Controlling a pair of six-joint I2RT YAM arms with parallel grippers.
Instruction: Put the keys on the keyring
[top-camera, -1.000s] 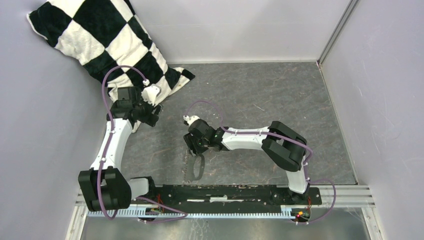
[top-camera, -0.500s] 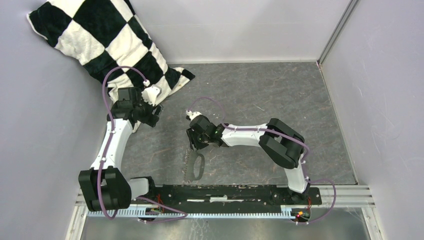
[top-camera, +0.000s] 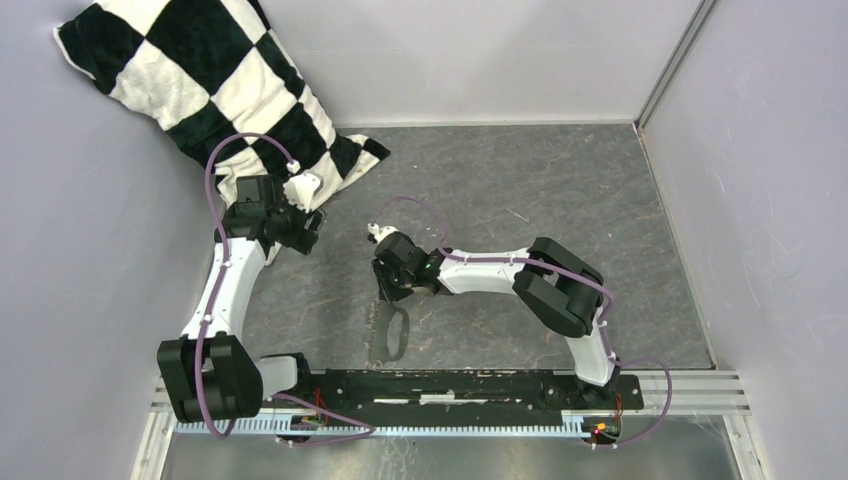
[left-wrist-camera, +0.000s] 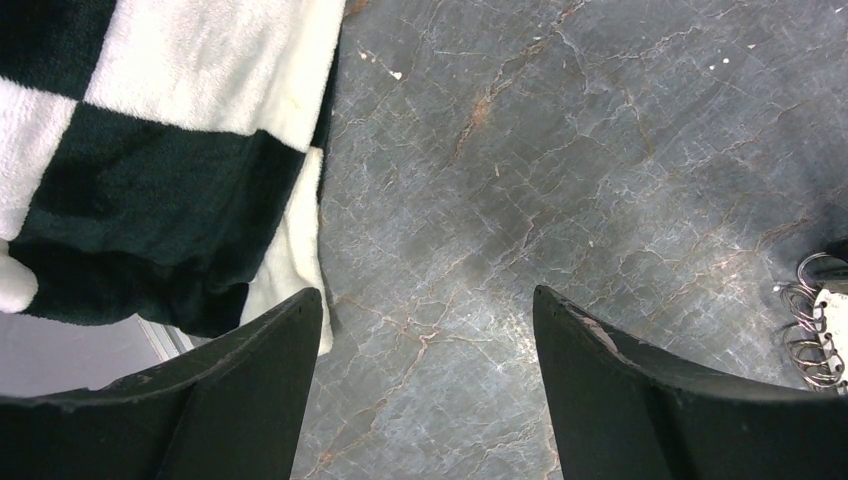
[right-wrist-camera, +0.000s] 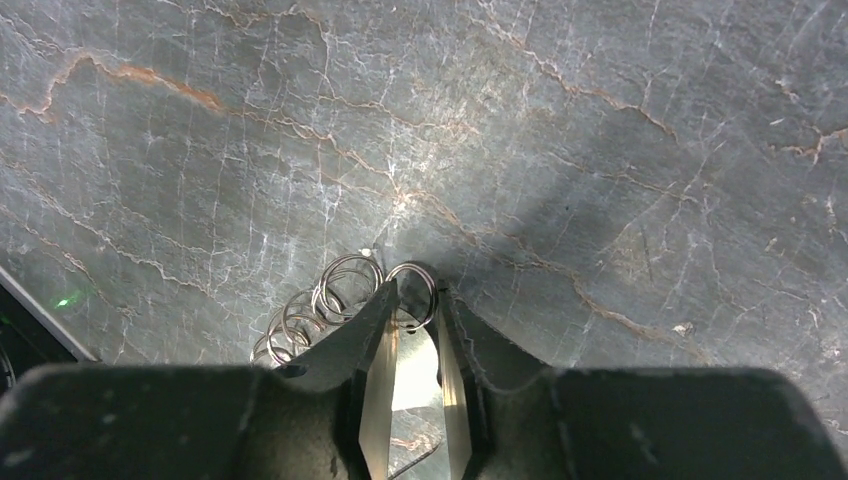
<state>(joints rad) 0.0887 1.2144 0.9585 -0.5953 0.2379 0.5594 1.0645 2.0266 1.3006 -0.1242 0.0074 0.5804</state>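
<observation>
Step looks like grabbing the keyring (top-camera: 397, 333), lower middle overhead: right gripper (right-wrist-camera: 415, 300) jaws sit narrow around one small ring (right-wrist-camera: 410, 266) on its rim, maybe gripping, left gripper (left-wrist-camera: 425, 295) hangs wide open, keys nowhere visible, so next wants a firm pinch.

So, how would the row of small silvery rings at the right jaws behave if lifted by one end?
Probably keeps its shape: the small rings look hooked through holes along a stiff flat plate, so only the single rings should dangle and swing. Likely light, being thin wire. Perhaps slippery, as the metal looks smooth and shiny.
</observation>
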